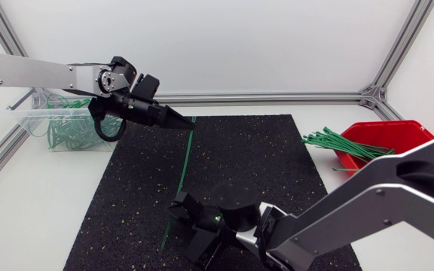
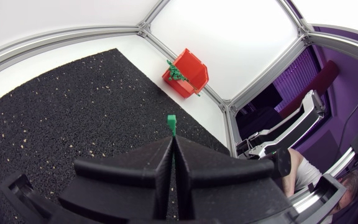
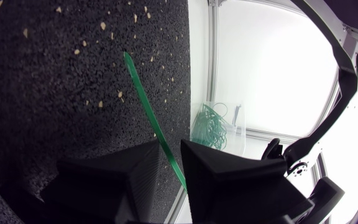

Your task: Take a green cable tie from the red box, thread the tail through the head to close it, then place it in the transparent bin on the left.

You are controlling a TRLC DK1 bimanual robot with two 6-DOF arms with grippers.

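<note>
White desk [image 1: 51, 203], black speckled mat [image 1: 262, 158] on top, and we're right in the threading step. Look at the left tool [image 1: 183, 120]: clamped tight on the green cable tie [image 1: 179, 181] at its head end, with the little square head poking out just ahead of the closed tips. From there the strap runs straight out across the mat, through the right tool [image 1: 187, 224] and on past it, the tail lying beyond. Is the right tool pinching that strap or just sitting around it? Just sitting around it. Over there the red box [image 1: 386, 139] sits well off behind the right tool's arm, and the transparent bin [image 1: 32, 124] is close behind the left tool.

How to play this one? My read: the right tool wants a firm hold close to the tail tip, because a long free end will wobble. Then it should curl the strap round in a smooth loop while the left tool keeps the head steady, slot turned to meet the tip. Come in square and slow, since a springy strap could flick aside on a skewed approach.
</note>
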